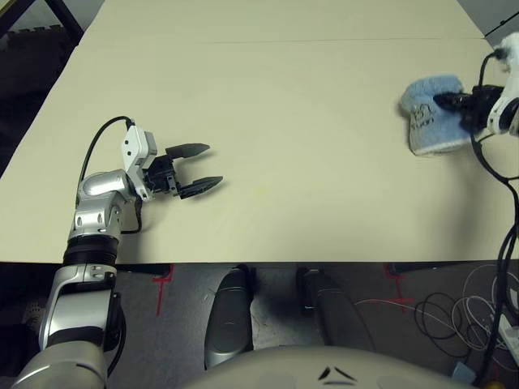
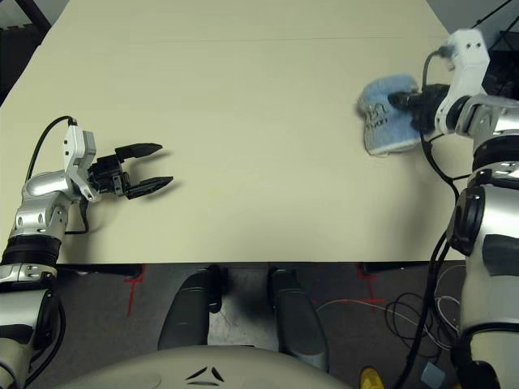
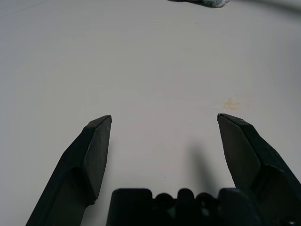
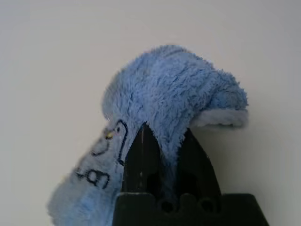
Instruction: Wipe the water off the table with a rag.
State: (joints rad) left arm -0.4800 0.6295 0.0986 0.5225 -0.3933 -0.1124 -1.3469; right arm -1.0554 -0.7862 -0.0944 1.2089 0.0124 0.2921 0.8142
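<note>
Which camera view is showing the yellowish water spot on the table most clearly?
The left wrist view: there the water is a distinct yellowish patch. The left eye view gives only a faint stain, and the right eye view barely a hint.

So the rag (image 1: 434,126) is a light-blue, fluffy terry thing with dark doodles and lettering on it and a whitish edge. It's pinched in the right pincer (image 4: 167,165), bunched up between the fingertips, with the lettered part flopping off to one side and the pale edge curling out on the other. The table (image 1: 284,97) is a big flat cream-beige top with a faint seam across it, stretching under both pincers. The water (image 3: 230,104) is a small yellowish splotch on the tabletop, just beyond the left pincer (image 3: 164,117), plus a tiny fleck further out from it.
</note>
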